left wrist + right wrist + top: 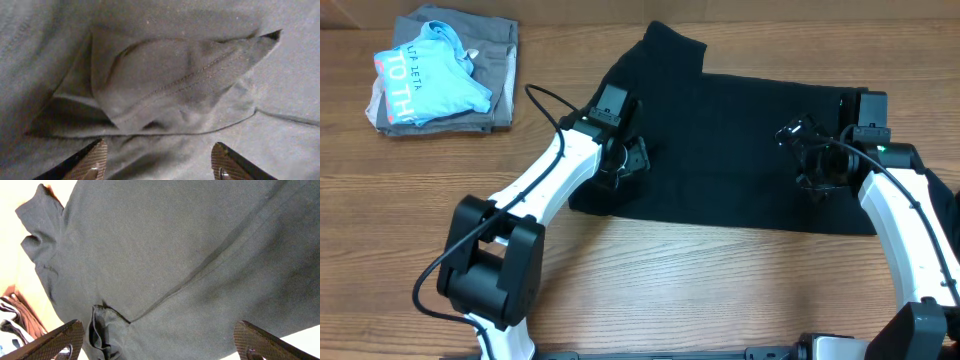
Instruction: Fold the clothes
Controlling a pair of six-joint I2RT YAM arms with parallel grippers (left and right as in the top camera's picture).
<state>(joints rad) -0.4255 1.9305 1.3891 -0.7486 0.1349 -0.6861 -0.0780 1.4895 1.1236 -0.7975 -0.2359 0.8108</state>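
While the light blue shirt point(430, 78) sits on the grey folded garment point(498, 60) upper left, the black T-shirt point(740, 150) lies spread across the centre and right. Left gripper point(159, 149) hangs, jaws apart, over a bunched fold near its left edge, gripping nothing. Right gripper point(157, 330) is spread wide too, empty, above the shirt's right side.

A brown wood-grain table point(720, 290) fills the overhead view, evenly lit, its grain running left to right.
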